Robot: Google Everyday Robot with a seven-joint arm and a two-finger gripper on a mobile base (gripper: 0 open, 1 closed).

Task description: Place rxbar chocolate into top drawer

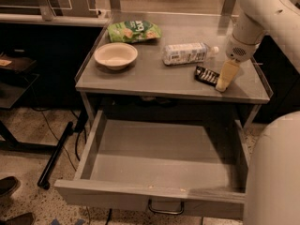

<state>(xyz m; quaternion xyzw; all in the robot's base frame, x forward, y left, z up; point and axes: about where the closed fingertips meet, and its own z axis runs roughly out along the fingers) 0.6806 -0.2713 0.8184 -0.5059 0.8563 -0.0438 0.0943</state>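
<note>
Table (154, 81): grey metal top with low raised edges, gripper down at its right front part. Drawer (159, 158): pulled fully out, below the gripper and nearer the camera, nothing seen inside; loop handle (165, 209) at the middle of the front panel. Pale robot body (276, 172) filled the lower right corner, below the gripper. Arm (260, 13): white, came in from the top right and bent down to the gripper.

Chip bag (133, 31): green, lay flat at the back of the table, far left of the gripper in view and further from the camera. Bowl (116, 55): cream, upright, far left of the gripper, just in front of the bag. Bottle (187, 53): lay on its side, white label, cap end toward the arm, near the gripper on its left and a bit further back.

Gripper (224, 78): cream, pointed down, tip at or just above the tabletop near the right front edge; open or closed, cannot tell. Bar (206, 75): black wrapper, lay flat on the table, angled, just beside the gripper on its left in view; contact or not, cannot tell. Bar not in the drawer.
</note>
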